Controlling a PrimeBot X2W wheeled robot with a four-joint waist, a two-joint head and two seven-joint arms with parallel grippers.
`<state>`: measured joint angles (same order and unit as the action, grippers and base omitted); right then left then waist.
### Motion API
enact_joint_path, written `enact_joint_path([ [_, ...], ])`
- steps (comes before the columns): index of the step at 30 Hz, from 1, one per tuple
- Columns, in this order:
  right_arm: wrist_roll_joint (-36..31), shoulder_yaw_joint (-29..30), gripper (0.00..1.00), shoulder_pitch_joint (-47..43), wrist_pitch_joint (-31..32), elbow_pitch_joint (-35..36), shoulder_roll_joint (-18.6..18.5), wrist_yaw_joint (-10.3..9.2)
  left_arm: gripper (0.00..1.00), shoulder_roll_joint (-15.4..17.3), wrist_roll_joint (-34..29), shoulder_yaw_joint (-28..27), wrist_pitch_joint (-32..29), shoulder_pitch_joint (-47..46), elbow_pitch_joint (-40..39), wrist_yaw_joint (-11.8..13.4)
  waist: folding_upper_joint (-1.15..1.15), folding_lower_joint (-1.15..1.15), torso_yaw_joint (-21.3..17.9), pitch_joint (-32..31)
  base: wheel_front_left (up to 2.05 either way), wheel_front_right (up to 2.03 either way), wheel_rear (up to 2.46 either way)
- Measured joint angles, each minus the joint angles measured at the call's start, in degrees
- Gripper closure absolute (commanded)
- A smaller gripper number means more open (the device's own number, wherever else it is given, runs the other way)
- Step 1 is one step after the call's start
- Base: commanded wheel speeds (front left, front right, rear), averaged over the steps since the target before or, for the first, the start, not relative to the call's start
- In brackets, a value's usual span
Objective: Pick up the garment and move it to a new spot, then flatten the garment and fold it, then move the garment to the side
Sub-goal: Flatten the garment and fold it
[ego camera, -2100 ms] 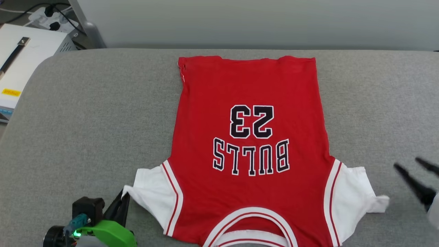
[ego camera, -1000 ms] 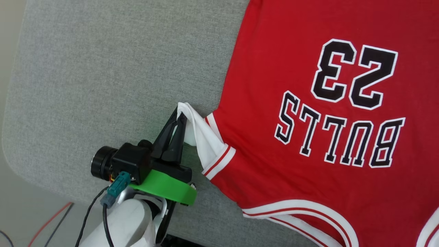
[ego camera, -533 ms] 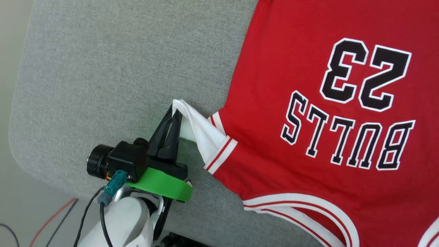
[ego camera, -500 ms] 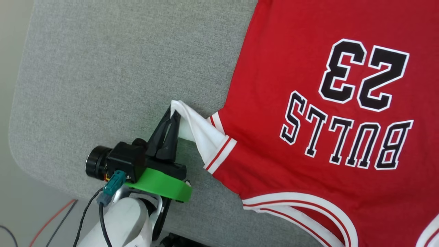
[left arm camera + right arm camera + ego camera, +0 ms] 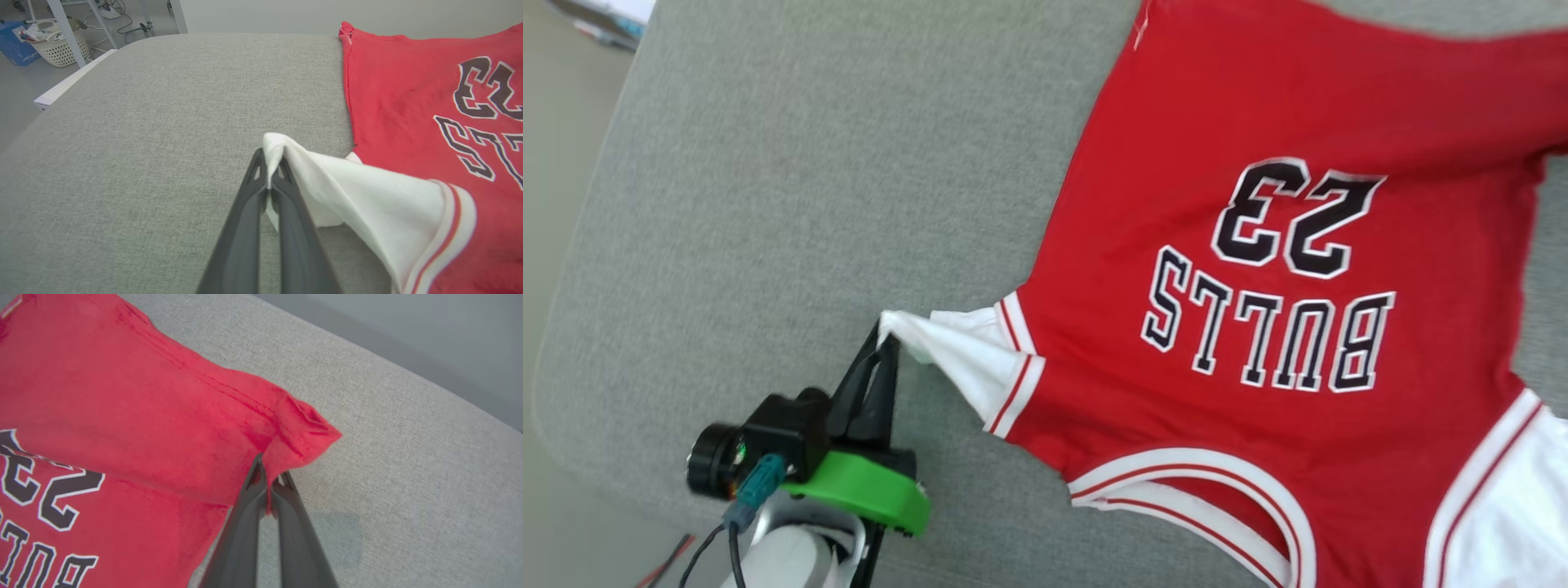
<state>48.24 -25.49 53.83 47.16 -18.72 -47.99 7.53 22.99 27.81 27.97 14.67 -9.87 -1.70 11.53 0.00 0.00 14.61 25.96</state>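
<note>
left gripper (image 5: 885,340): closed tight on the tip of the white sleeve, sleeve drawn taut off the surface | right gripper (image 5: 268,473): closed tight on a red hem corner (fabric bunched above the tips) | garment (image 5: 1258,327): lying print-up on the grey padded surface (image 5: 768,204), "23" upside down in the head view

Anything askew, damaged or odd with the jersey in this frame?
Nothing looks damaged. The garment lies skewed on the grey cushion, drawn out at two opposite corners: the left gripper is shut on its white sleeve tip, and the right gripper is shut on a bunched red hem corner.
</note>
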Motion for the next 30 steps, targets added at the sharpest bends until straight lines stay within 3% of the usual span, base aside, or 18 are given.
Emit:
enact_joint_path([
  [9, 5.6, -1.1, 1.00, -20.2, -9.2, 10.9, -8.2, 0.00, 1.00, 2.6, 1.7, -2.0, 0.0, 4.7, 0.9, 1.0, 0.00, 0.00, -5.6, -6.5, 0.00, 0.00, 0.00],
  [17, 8.4, 3.1, 1.00, -38.5, -12.5, 15.9, -10.3, 0.00, 1.00, 4.1, 3.0, -3.3, -0.1, 8.1, 0.2, 2.2, 0.00, 0.00, -10.4, -10.8, 0.00, 0.00, 0.00],
  [20, 9.0, 5.0, 1.00, -45.1, -13.2, 16.0, -8.9, 0.00, 1.00, 4.3, 3.0, -3.5, -0.2, 8.5, -0.2, 2.4, 0.00, 0.00, -11.9, -11.9, 0.00, 0.00, 0.00],
  [29, 8.4, 10.2, 1.00, -62.3, -16.5, 12.1, 1.1, 0.00, 1.00, 4.0, 3.4, -2.5, -0.6, 8.7, -0.1, 2.7, 0.00, 0.00, -12.7, -13.9, 0.00, 0.00, 0.00],
  [30, 8.0, 11.3, 0.95, -62.3, -17.1, 12.1, 1.7, 0.02, 1.00, 4.0, 3.4, -2.5, -0.6, 8.7, 0.0, 2.7, 0.00, 0.00, -12.7, -13.9, 0.00, 0.00, 0.00],
])
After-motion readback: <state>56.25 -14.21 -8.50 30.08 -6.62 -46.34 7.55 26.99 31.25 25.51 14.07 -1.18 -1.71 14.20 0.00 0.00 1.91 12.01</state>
